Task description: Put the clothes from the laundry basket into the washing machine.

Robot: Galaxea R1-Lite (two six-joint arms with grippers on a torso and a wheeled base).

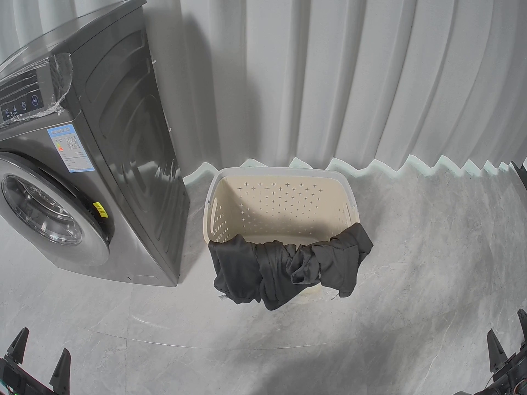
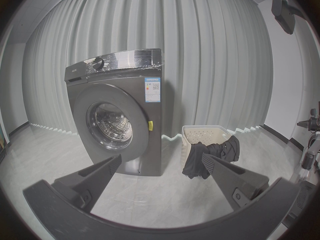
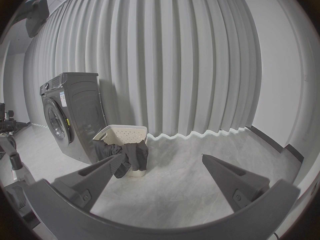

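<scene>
We see dark clothes (image 1: 285, 267) draped over the laundry basket's (image 1: 274, 198) near rim, beside the washing machine (image 1: 110, 154), its door closed. Our left gripper (image 2: 160, 156) and right gripper (image 3: 160, 156) gape empty.

A pale grey pleated fabric curtain (image 1: 329, 56) hangs across the whole back of the room in deep vertical folds. It reaches down to the glossy grey stone-look tiled floor (image 1: 428, 292), and a thin bright line shows along its wavy hem. The tiles are large, with faint veining and fine joints between them. At one end of the curtain stands a plain white wall (image 3: 283, 67). A dark skirting board (image 3: 276, 140) runs along its foot, touching the tiles.
</scene>
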